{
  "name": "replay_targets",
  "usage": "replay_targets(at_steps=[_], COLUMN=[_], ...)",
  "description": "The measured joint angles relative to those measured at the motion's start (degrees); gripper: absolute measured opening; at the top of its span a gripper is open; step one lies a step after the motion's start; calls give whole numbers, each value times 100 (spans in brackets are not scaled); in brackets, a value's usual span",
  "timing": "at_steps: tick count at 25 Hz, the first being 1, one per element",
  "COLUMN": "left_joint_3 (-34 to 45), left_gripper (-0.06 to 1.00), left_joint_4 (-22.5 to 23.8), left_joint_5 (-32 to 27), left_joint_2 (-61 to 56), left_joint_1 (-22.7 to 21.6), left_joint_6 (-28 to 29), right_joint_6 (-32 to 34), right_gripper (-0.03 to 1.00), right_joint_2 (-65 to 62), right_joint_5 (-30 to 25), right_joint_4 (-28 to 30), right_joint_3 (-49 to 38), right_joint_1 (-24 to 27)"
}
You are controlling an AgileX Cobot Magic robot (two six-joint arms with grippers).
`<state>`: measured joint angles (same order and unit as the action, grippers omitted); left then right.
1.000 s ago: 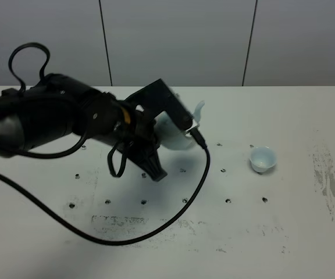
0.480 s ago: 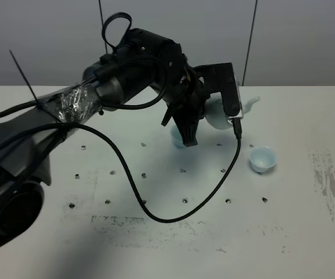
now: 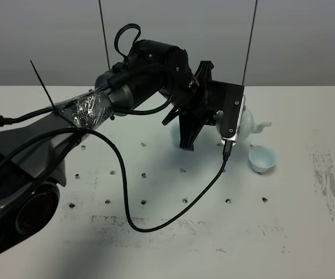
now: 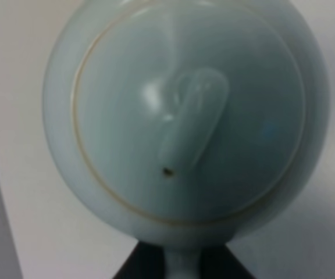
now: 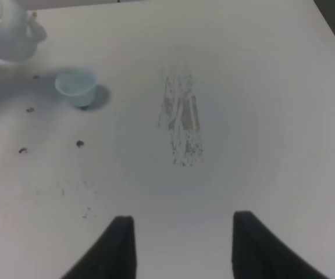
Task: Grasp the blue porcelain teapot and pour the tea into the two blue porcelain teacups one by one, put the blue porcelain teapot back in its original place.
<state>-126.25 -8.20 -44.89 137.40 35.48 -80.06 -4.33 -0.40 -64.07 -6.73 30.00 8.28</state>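
The pale blue teapot (image 3: 248,124) hangs above the table, its spout (image 3: 264,124) pointing right, just above and behind the right teacup (image 3: 262,158). My left gripper (image 3: 225,120) reaches across the middle and is shut on the teapot's handle. In the left wrist view the teapot's lid (image 4: 185,110) fills the frame, with the handle (image 4: 182,264) held between the dark fingers (image 4: 141,268). The other teacup (image 3: 173,133) is mostly hidden behind the left arm. My right gripper (image 5: 183,218) hovers over bare table, open and empty, with the right teacup (image 5: 76,87) and teapot (image 5: 7,38) far from it.
A black cable (image 3: 156,224) loops from the left arm down onto the table (image 3: 295,232). Scuffed grey marks (image 3: 329,180) lie at the right side. A grey panelled wall (image 3: 307,40) stands behind the table.
The left arm has swung right with the teapot, from beside the left teacup to just above the right teacup. The right gripper shows no change.
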Motion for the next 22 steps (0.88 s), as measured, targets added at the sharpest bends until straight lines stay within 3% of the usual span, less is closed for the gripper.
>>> replay_targets(at_steps=[9, 16, 22], left_joint_3=[-4, -4, -4], left_gripper=[10, 10, 10], left_joint_4=[900, 1034, 1439], left_joint_5=[424, 524, 765], left_joint_2=[97, 296, 307], left_joint_1=[-6, -42, -42], left_joint_6=[-50, -627, -892], right_joint_6=[0, 0, 0], right_gripper=[40, 40, 40], right_joint_2=[0, 0, 0], right_joint_5=[0, 0, 0], right_joint_4=[0, 0, 0], right_joint_3=[0, 0, 0], right_joint_1=[0, 0, 0])
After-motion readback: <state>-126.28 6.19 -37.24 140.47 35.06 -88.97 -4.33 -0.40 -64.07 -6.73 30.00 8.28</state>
